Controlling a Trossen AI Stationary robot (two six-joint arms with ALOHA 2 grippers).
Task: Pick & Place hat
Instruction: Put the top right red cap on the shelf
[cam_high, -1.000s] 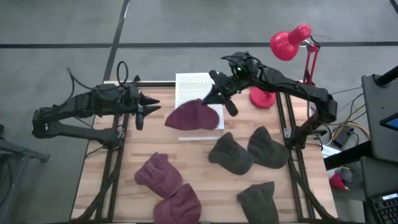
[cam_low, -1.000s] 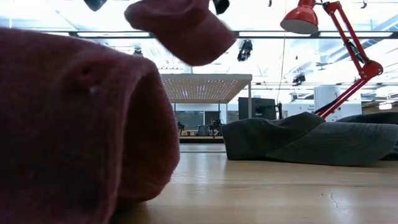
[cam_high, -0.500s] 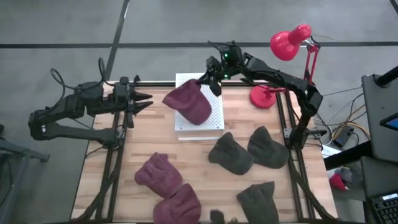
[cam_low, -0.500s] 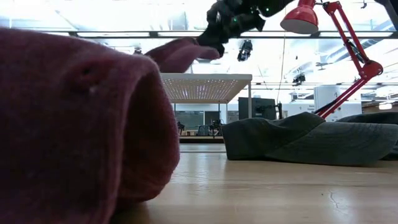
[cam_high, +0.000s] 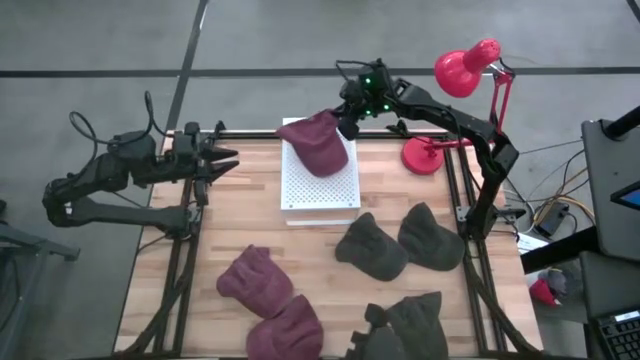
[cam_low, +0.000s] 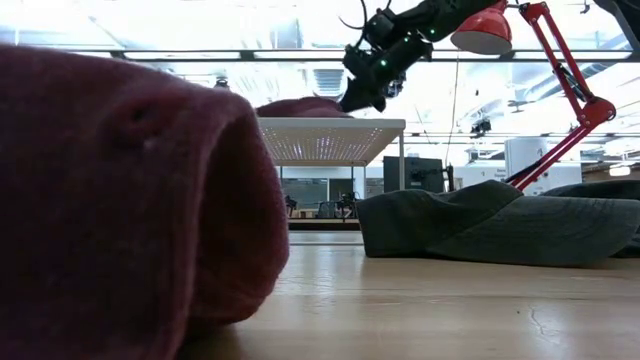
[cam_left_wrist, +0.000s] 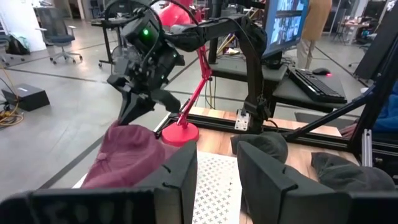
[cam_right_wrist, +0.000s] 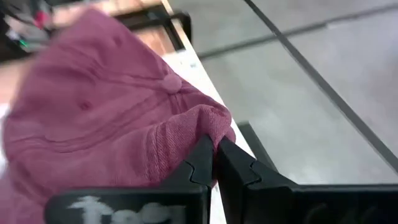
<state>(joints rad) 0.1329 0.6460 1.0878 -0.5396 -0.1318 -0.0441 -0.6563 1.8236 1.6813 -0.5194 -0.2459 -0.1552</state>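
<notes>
Since the right gripper (cam_high: 345, 122) pinches the maroon hat's (cam_high: 316, 143) crown fabric, the hat drapes below it onto the white platform (cam_high: 322, 186), ready for release.

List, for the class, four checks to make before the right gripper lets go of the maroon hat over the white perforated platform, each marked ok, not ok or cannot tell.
1. Right gripper shut on the maroon hat: ok, fabric is pinched between the fingers.
2. Hat over the white perforated platform: ok, though it overlaps the far edge.
3. Hat resting fully on the platform: cannot tell.
4. Left gripper away from the drop spot: ok, open at the table's left edge.
5. Red desk lamp clear of the right arm: cannot tell.
</notes>
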